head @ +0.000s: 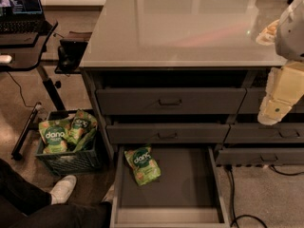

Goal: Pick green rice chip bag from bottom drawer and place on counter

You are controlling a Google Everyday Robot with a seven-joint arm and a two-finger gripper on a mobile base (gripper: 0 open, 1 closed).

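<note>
The green rice chip bag (142,164) lies flat on the floor of the open bottom drawer (185,184), in its back left corner, logo facing up. The glossy pale grey counter (190,27) tops the dark drawer cabinet. My gripper (273,112) hangs at the right edge of the view, in front of the upper right drawers, well above and to the right of the bag. It is not touching the bag.
A black mesh crate (66,158) with look-alike green bags (57,134) stands left of the cabinet. A black desk with a laptop (19,37) is at the far left. A person's leg and white shoe (61,188) are at the bottom left. Cables (235,194) lie right of the drawer. A pale part of my gripper hangs over the counter's right edge.
</note>
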